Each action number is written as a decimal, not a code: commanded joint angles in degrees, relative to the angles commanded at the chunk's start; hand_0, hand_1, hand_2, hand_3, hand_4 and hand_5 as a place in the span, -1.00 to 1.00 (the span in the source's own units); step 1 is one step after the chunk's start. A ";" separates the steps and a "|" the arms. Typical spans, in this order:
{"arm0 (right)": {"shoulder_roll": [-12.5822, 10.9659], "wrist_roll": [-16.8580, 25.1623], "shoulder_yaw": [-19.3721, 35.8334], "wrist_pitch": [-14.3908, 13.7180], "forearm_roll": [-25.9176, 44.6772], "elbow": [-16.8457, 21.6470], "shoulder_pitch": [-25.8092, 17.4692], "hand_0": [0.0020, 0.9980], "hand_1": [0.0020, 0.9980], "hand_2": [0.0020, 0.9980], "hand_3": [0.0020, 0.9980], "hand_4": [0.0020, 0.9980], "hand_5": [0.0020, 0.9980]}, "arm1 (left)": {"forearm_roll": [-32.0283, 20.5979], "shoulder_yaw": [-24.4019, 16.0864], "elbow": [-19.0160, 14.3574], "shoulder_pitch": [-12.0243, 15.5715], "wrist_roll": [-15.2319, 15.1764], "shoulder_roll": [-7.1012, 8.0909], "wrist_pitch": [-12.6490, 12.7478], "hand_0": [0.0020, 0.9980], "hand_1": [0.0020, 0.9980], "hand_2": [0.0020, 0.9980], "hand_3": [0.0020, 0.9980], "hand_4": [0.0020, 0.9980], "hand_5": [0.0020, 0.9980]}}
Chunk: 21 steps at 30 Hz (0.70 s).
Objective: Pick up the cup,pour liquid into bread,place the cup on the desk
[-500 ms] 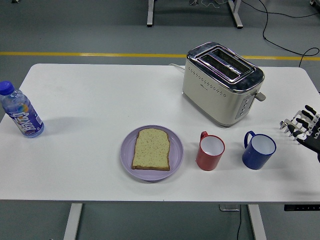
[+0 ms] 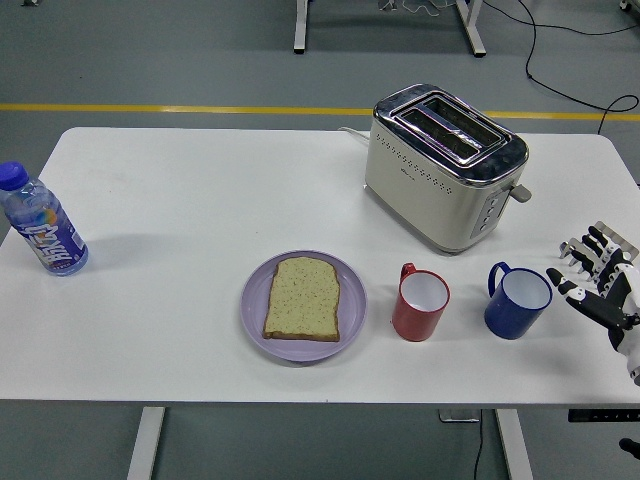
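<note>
Right hand (image 2: pixel 600 285), fingers spread and empty, just beside the blue cup (image 2: pixel 518 301) near the surface's (image 2: pixel 180 210) right edge.
The cup stands upright, mouth up, handle pointing upper-left; a red cup (image 2: pixel 420 305) sits left, bare surface in front.

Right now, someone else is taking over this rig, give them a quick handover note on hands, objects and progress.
Right hand: open, fingers spread, just right of the blue cup, not touching it. Left hand: out of view.
Red cup stands upright between the blue cup and the purple plate, which holds the bread slice.
Done: nothing; no cup lifted.
Left: grasp a cup, pour onto the bread, set it down.
</note>
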 joint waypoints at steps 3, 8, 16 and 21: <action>-0.02 0.91 -1.79 -1.44 -0.20 -0.77 -0.03 1.00 0.77 0.94 0.99 0.81 -0.63 | -0.44 0.24 0.01 -0.03 -0.09 0.01 -0.05 0.38 0.51 0.55 0.22 -0.21 1.00; 0.16 1.72 -4.10 -2.96 -1.01 -2.20 0.05 1.00 0.77 0.94 0.99 0.81 -0.63 | -1.19 0.71 0.02 -0.10 -0.31 0.06 -0.16 0.38 0.51 0.55 0.22 -0.21 1.00; 0.21 1.88 -4.69 -2.28 -2.73 -3.77 0.20 1.00 0.77 0.94 1.00 0.85 -0.61 | -1.14 0.74 0.02 -0.27 -0.32 0.10 -0.21 0.38 0.51 0.55 0.22 -0.21 1.00; -0.08 2.10 -5.31 -2.12 -3.44 -4.36 0.22 1.00 0.77 0.94 1.00 0.87 -0.60 | -1.13 0.75 0.02 -0.41 -0.26 0.10 -0.16 0.38 0.51 0.55 0.22 -0.21 1.00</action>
